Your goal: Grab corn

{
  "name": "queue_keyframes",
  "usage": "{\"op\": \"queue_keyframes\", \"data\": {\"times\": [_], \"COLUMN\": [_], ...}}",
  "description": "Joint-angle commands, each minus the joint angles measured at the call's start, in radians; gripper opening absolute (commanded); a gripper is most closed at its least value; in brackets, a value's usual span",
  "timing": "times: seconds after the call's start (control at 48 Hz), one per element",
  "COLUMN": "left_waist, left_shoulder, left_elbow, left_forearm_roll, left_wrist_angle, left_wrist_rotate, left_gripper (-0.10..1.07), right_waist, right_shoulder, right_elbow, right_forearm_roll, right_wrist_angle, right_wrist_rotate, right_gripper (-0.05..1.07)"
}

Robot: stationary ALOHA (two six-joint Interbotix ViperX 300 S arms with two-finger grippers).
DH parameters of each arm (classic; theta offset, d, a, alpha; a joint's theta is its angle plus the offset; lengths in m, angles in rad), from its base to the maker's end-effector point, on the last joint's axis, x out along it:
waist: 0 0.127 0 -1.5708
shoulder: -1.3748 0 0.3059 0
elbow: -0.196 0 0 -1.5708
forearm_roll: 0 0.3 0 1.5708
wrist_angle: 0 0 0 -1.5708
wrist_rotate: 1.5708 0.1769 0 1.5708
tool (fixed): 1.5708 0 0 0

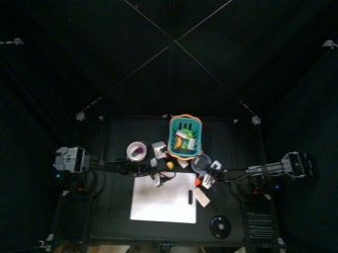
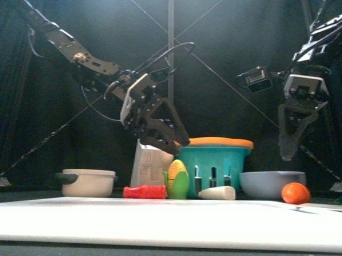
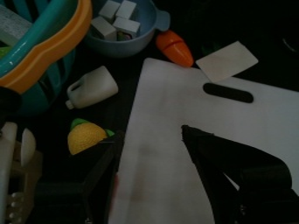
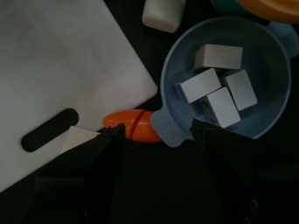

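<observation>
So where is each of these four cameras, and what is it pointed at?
Top view: high overhead, straight down on the small black table; both arms enter from the sides.
Front view: table height, level across the white cutting board; both arms hang behind.
Left wrist view: on the left arm, looking over the yellow toy corn; its open jaws show.
Right wrist view: on the right arm, over the blue bowl of white blocks; open jaws show.
Both wrist views share the orange toy carrot.

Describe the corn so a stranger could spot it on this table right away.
Start at the big white cutting board, then look just off its long edge toward the teal basket. The corn lies there on the black table, next to a small white bottle. It is the only yellow piece with green leaves at one end; the nearby carrot is orange.
</observation>
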Motion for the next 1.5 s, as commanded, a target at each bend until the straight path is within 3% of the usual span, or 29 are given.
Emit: {"op": "queue_keyframes", "data": {"times": [0.0,0.333,0.854,1.479], "left_waist": [0.003,0.038,0.109,0.109], "left_shoulder": [-0.014,-0.031,0.052,0.094], "left_elbow": [-0.029,-0.034,-0.055,-0.064], "left_forearm_roll": [0.054,0.245,0.291,0.267], "left_wrist_angle": [0.006,0.075,0.078,0.13], "left_wrist_rotate": [0.051,0.219,0.222,0.219], "left_gripper": [0.91,0.91,0.91,0.9], "right_waist": [-0.003,-0.005,-0.006,-0.008], "right_shoulder": [-0.005,0.008,0.034,0.034], "right_elbow": [-0.008,-0.005,0.0,0.0], "right_forearm_roll": [0.0,-0.002,-0.008,-0.009], "right_wrist_angle": [-0.005,-0.015,-0.048,-0.048], "right_wrist_rotate": [0.0,-0.002,-0.002,-0.002], "right_gripper": [0.93,0.93,0.93,0.93]}}
